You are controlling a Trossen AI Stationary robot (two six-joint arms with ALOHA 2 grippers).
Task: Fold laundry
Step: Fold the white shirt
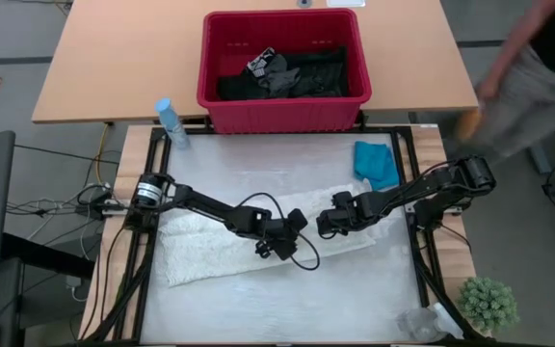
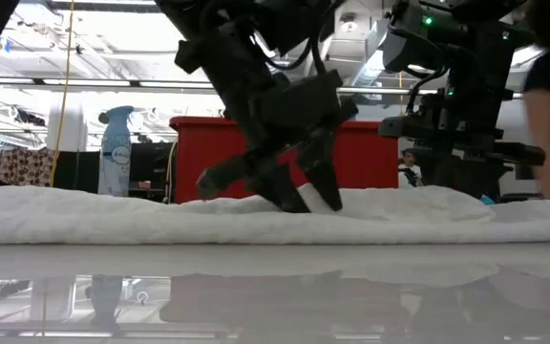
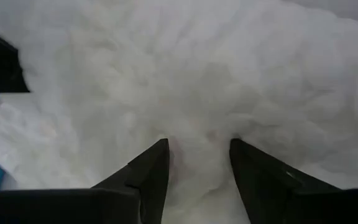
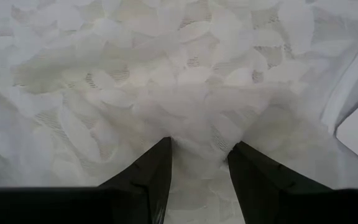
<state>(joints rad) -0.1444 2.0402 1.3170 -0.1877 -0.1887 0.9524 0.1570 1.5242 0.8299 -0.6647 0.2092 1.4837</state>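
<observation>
On table (image 1: 355,280), both end effectors rest open on white lacy garment (image 1: 200,253).

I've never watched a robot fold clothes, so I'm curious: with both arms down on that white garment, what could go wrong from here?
Three things, probably:
1. The left gripper and right gripper may each pinch only a small fold of the white garment; the lacy fabric may slip out or snag.
2. The grippers sit close together mid-table, so they might bump.
3. The teal cloth lies near the right arm and could get dragged.
</observation>
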